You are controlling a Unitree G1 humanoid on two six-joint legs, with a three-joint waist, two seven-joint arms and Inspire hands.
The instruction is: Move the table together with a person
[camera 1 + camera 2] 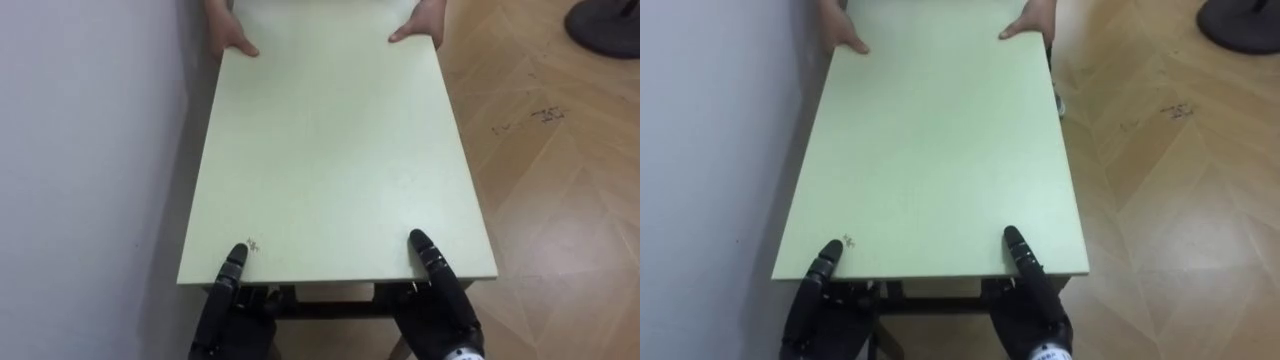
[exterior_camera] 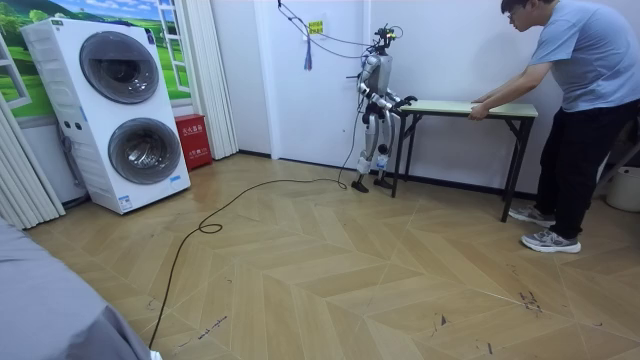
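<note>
A pale green table (image 1: 330, 150) runs lengthways away from me, its left side close along a white wall (image 1: 80, 150). My left hand (image 1: 232, 300) and right hand (image 1: 440, 300) grip its near edge, each with the thumb lying on top and the rest of the hand under the rim. At the far end a person's two hands (image 1: 235, 42) hold the corners. In the room view I stand at the end of the table (image 2: 470, 107) on that view's left, and the person (image 2: 580, 80) bends over the other end.
Wooden floor lies open to the table's right. A dark round base (image 1: 605, 25) sits on the floor at the far right. Stacked washing machines (image 2: 120, 110) and a red box (image 2: 193, 140) stand by the wall several steps off.
</note>
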